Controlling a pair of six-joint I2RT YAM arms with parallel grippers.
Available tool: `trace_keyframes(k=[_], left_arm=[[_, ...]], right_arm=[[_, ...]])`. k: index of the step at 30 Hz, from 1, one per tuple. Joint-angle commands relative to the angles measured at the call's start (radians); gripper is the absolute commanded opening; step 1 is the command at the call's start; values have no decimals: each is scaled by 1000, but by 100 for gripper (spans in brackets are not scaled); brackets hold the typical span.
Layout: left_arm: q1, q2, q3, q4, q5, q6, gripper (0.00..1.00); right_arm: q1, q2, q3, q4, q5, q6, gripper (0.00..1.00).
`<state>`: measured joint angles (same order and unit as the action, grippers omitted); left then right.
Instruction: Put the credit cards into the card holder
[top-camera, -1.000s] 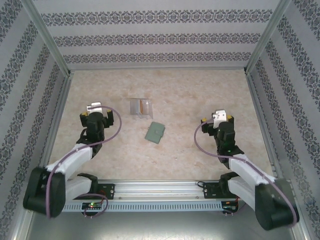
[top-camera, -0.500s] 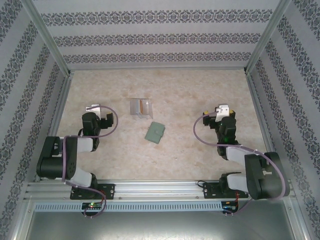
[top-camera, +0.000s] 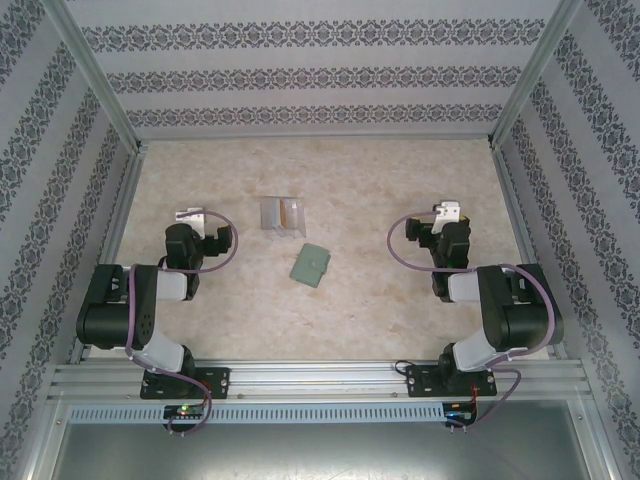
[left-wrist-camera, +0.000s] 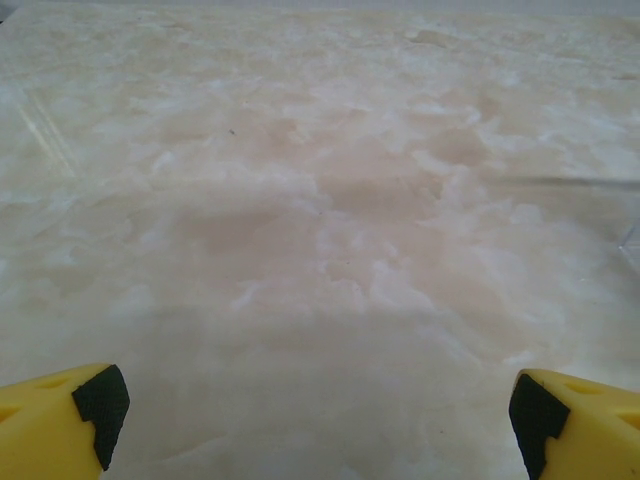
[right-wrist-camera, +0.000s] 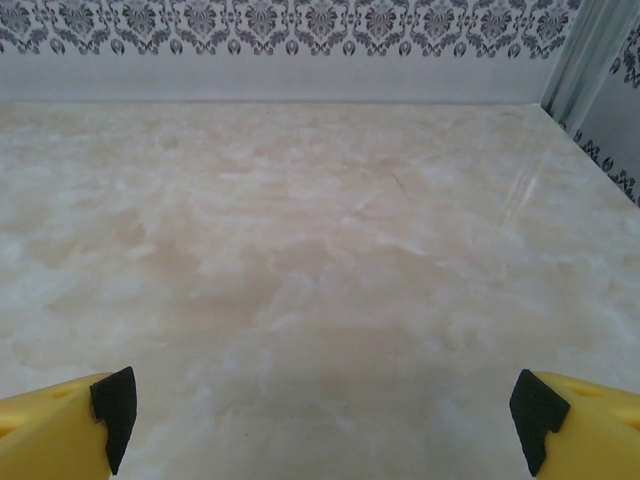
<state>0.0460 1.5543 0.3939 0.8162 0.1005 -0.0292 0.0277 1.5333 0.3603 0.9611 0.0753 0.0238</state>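
From above, the left end effector (top-camera: 190, 220) sits low over the left of the marbled worktop (top-camera: 380, 180), its arm folded back on itself. The right end effector (top-camera: 446, 220) mirrors it on the right. Between the 2 arms, near the middle, lies the sage-green card holder (top-camera: 311, 265), flat and turned at an angle. Just behind it, apart from it, lie the credit cards (top-camera: 282, 214). They are in a clear plastic box, showing as pale and orange-tan strips (how many, I cannot tell). Both end effectors are well apart from them.

In the left wrist view, the yellow fingertips (left-wrist-camera: 55, 420) sit at the 2 bottom corners, spread wide, with bare worktop between them.

The right wrist view shows its fingertips (right-wrist-camera: 60, 420) equally wide, holding nothing, with the patterned wall (right-wrist-camera: 300, 30) beyond the worktop.
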Motion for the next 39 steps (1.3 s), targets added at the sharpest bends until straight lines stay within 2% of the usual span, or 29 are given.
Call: trace_keyframes(k=[1,19,39], left_arm=[[-6,11,22,16,21,20,99],[-32,10,23,11,-27,32,100],[-32,8,22,10,-28,32,99]], right_arm=[[-7,-5,12,-12,16,25,98],[5,-13,14,-26,2,5,98],[-12,-19,20,-46,-35,10,98]])
